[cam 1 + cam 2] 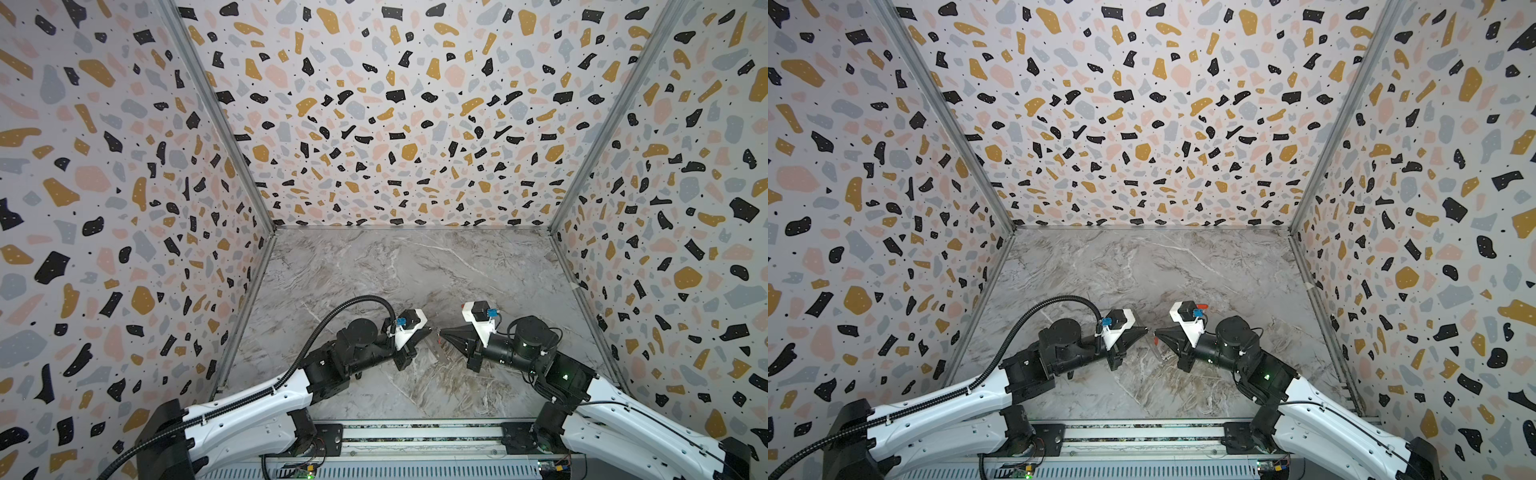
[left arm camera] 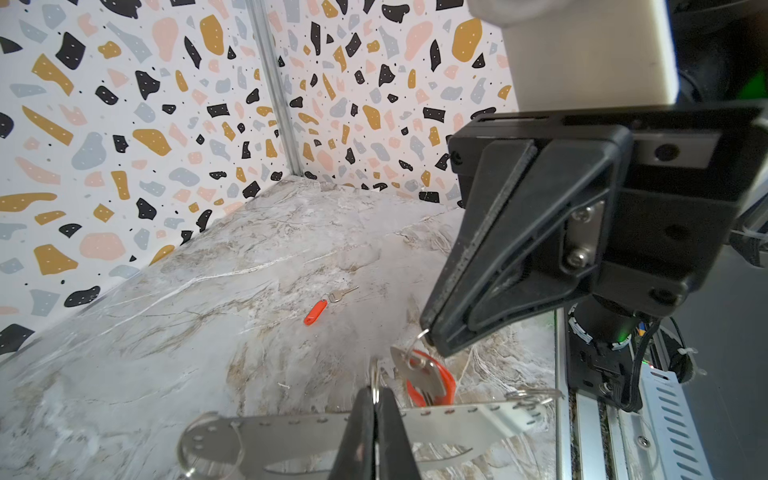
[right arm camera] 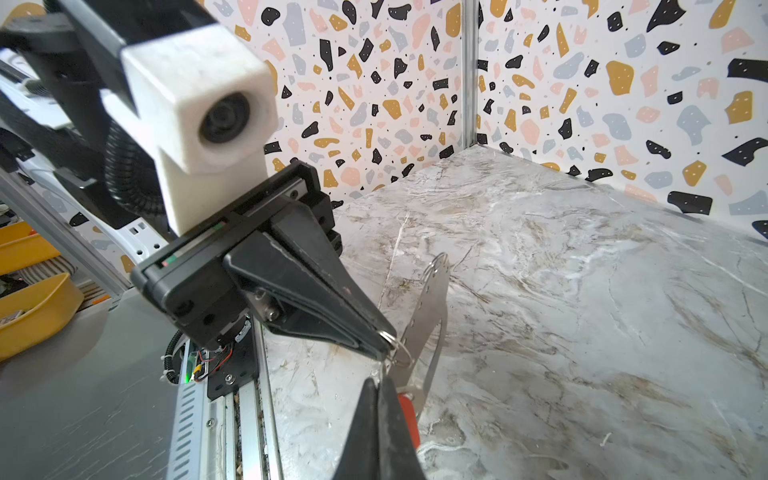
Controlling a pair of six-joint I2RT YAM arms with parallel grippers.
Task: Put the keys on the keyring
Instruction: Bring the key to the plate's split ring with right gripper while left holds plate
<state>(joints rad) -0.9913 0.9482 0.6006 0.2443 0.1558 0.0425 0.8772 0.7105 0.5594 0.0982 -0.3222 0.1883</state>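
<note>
Marble-patterned worktop carries one loose key with a red tag, well apart from both arms. The left gripper is clamped on the thin wire ring of the flat steel keyring. The right gripper pinches the small loop of the held key, just beside the keyring. All are probably light, stiff, slick and prone to swivelling, so the loops or tag look best to grip.

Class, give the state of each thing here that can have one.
Left gripper: shut on the flat grey metal keyring.
Right gripper: shut on one small silvery red-tagged key.
Keyring: hanging from the left gripper.
Second red-tagged key: lying loose on the marble table.
</note>
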